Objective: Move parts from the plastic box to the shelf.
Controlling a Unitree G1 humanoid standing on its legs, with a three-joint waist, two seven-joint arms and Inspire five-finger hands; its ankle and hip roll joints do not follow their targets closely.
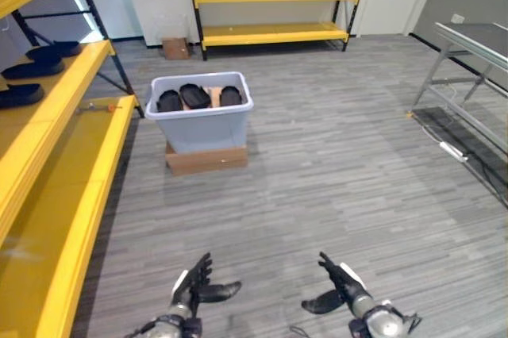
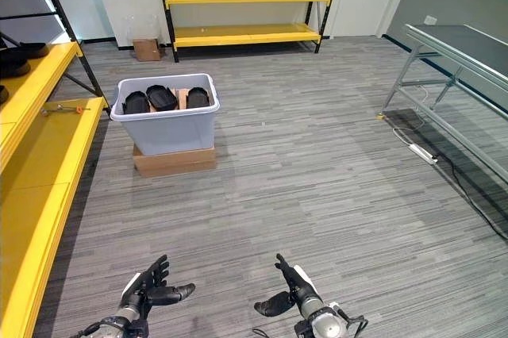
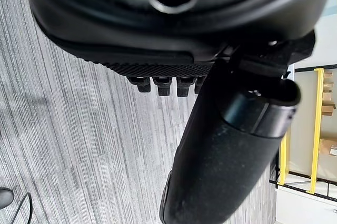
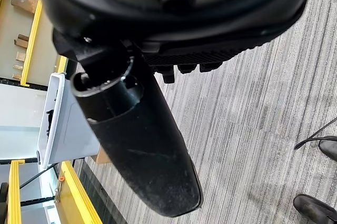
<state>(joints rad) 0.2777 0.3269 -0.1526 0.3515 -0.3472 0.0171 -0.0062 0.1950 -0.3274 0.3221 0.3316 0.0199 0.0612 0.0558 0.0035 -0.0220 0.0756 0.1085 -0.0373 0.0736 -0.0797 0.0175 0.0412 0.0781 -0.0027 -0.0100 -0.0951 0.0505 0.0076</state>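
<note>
A pale blue-grey plastic box [image 1: 202, 120] stands on a flat cardboard box [image 1: 206, 159] on the floor ahead, a little left of centre. Three black oval parts [image 1: 194, 97] lie inside it. More black parts [image 1: 33, 68] rest on the middle level of the yellow shelf [image 1: 55, 147] along my left. My left hand [image 1: 193, 288] and right hand [image 1: 340, 289] hover low at the near edge, well short of the box, both open with straight fingers and holding nothing. The box's side [image 4: 63, 124] also appears past my right hand [image 4: 137, 140].
A second yellow shelf [image 1: 274, 13] with cardboard boxes stands against the far wall, a small carton [image 1: 176, 48] beside it. A metal-framed table [image 1: 468, 60] runs along the right with a power strip [image 1: 452, 150] under it. My own feet [image 4: 316, 208] stand nearby.
</note>
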